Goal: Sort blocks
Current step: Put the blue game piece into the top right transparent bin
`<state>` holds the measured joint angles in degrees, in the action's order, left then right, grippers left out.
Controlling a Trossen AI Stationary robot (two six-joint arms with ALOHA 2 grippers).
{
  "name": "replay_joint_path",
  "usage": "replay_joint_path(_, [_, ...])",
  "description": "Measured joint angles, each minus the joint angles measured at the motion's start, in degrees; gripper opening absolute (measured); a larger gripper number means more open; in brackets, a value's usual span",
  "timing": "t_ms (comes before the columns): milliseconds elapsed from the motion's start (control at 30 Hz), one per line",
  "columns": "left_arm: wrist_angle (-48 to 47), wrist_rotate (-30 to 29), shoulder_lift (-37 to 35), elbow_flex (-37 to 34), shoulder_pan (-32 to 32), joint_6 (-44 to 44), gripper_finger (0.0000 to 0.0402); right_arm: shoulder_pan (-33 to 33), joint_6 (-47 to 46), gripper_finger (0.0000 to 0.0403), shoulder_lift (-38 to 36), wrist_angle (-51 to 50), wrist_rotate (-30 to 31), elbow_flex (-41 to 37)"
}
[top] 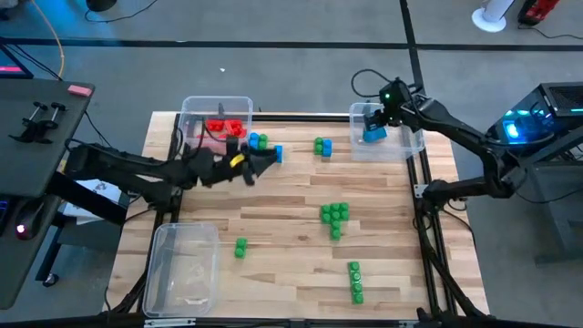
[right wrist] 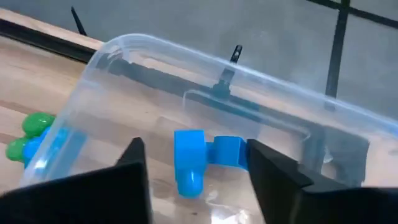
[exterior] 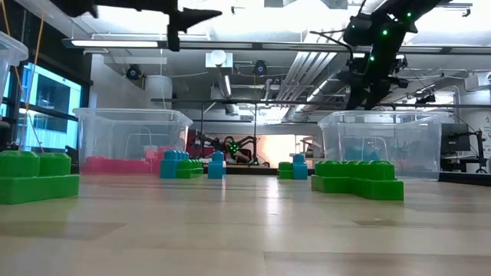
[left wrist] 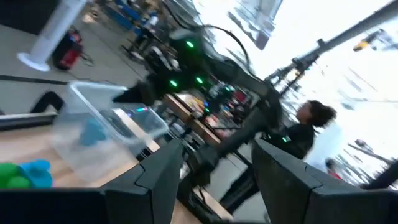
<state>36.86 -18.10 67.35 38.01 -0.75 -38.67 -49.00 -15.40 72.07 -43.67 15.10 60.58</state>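
Right wrist view: right gripper [right wrist: 196,177] hangs over the far-right bin [right wrist: 205,99], fingers partly open, nothing held; a blue block [right wrist: 202,158] lies on the bin floor directly between and below them. Left gripper [top: 264,159], fingers parted and empty, is nearest the lone blue block right of the blue-green cluster [top: 259,142] beside the red-block bin [top: 217,118].

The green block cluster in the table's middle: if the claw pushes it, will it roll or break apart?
The green block cluster is flat-bottomed and sits low, so it would probably slide on the smooth wooden table, not roll. Being several joined cubes, it may split under a sideways push. It looks like light plastic.
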Motion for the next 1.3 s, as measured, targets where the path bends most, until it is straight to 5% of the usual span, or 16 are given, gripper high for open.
replay_joint_path(267, [-14.8,12.8,1.5,10.3,-14.8,5.9,0.0184,-1.4,0.4,0.0205,-2.2,2.5,-15.0,3.0])
replay_joint_path(467, [-26.5,21.5,1.4,16.7,-26.9,15.1,0.0184,8.3,-8.7,0.0195,-3.3,11.5,-20.7,5.0])
replay_joint_path(600, [-27.3,30.3,1.4,16.9,-32.7,16.3,0.0184,17.7,-11.9,0.0154,0.6,17.3,-14.8,5.0])
replay_joint_path(767, [-31.1,38.5,1.5,16.9,-36.8,17.7,0.0184,22.6,-5.8,0.0019,12.7,14.5,-13.3,10.7])
replay_joint_path(1067, [-35.3,47.2,1.5,16.9,-38.2,18.2,0.0184,20.7,10.7,0.0004,36.6,-17.3,1.5,37.6])
replay_joint_path(1300, [-35.7,47.2,1.5,16.9,-37.0,18.2,0.0184,21.5,23.7,0.0,47.9,-22.8,6.7,46.6])
